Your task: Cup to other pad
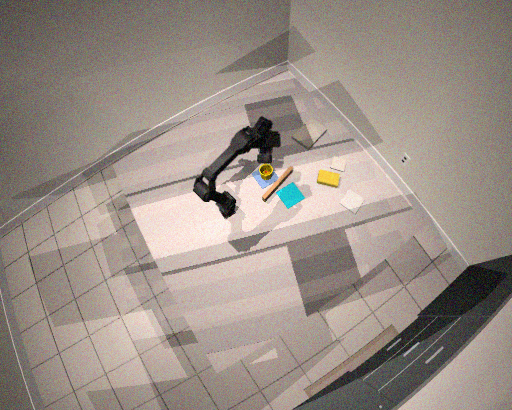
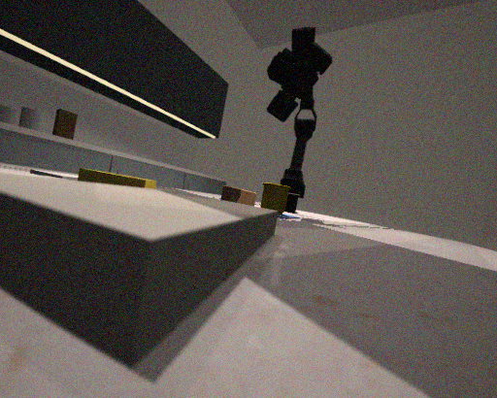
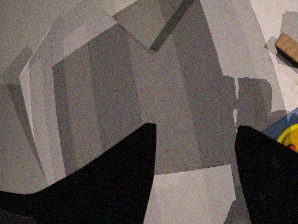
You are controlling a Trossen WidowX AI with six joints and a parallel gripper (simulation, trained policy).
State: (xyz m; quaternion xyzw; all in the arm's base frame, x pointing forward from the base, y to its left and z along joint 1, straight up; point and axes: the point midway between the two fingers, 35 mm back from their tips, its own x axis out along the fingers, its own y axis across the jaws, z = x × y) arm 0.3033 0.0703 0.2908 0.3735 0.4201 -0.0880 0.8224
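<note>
The yellow cup point(image 1: 266, 169) point(image 2: 275, 197) stands upright on the blue pad point(image 1: 266, 185) point(image 2: 290, 216). Small orange-red marbles show inside it from above; they are too small to count. Part of its rim shows at the right edge of the wrist view point(image 3: 289, 134), partly hidden by a finger. The cyan pad point(image 1: 290, 195) lies beyond the wooden bar and bears nothing. My gripper point(image 3: 197, 135) is partly open, with nothing between its fingers. It is raised high above the table, and the cup is off to one side of the fingers in the wrist view.
A wooden bar point(image 1: 278, 184) point(image 2: 238, 195) point(image 3: 287, 47) lies between the two pads. A yellow block point(image 1: 328, 178) point(image 2: 116, 179) lies past the cyan pad. A pale slab point(image 1: 310, 135) point(image 3: 147, 25) and flat white squares point(image 1: 352, 201) point(image 1: 338, 164) lie farther off. Broad shadows cross the surface.
</note>
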